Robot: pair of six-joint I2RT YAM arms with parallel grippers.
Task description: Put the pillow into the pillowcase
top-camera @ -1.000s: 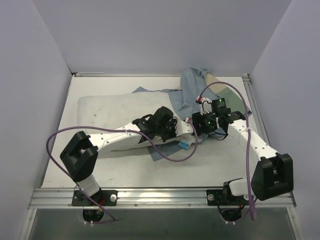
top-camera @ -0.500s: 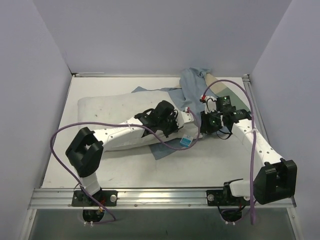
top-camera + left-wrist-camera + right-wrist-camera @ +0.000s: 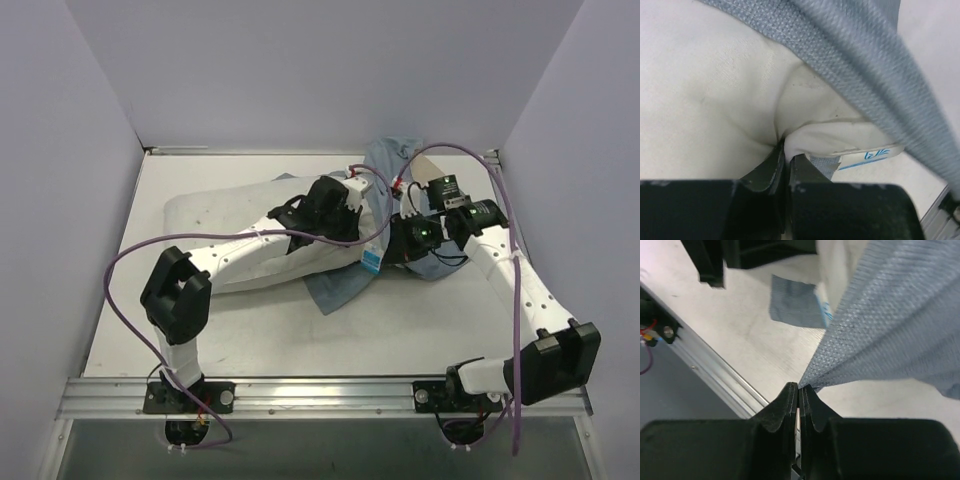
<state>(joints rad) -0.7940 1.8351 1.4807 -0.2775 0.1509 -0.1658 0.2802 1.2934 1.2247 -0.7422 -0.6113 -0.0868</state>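
The white pillow (image 3: 225,215) lies across the middle of the table, its right end under the blue-grey pillowcase (image 3: 395,165). My left gripper (image 3: 362,205) is shut on a fold of the pillow (image 3: 715,90) at that end, with the pillowcase edge (image 3: 875,75) draped over it and a white tag (image 3: 867,152) just beside. My right gripper (image 3: 398,242) is shut on an edge of the pillowcase (image 3: 890,315) and holds it lifted off the table.
A flap of pillowcase cloth (image 3: 340,288) lies flat on the table in front of the pillow. The metal rail (image 3: 320,390) runs along the near edge; it also shows in the right wrist view (image 3: 715,375). Grey walls close in left, right and back.
Both grippers have moved toward the back of the table. The left one carried the pillow end further under the pillowcase; the right one drew the cloth edge leftward over it.
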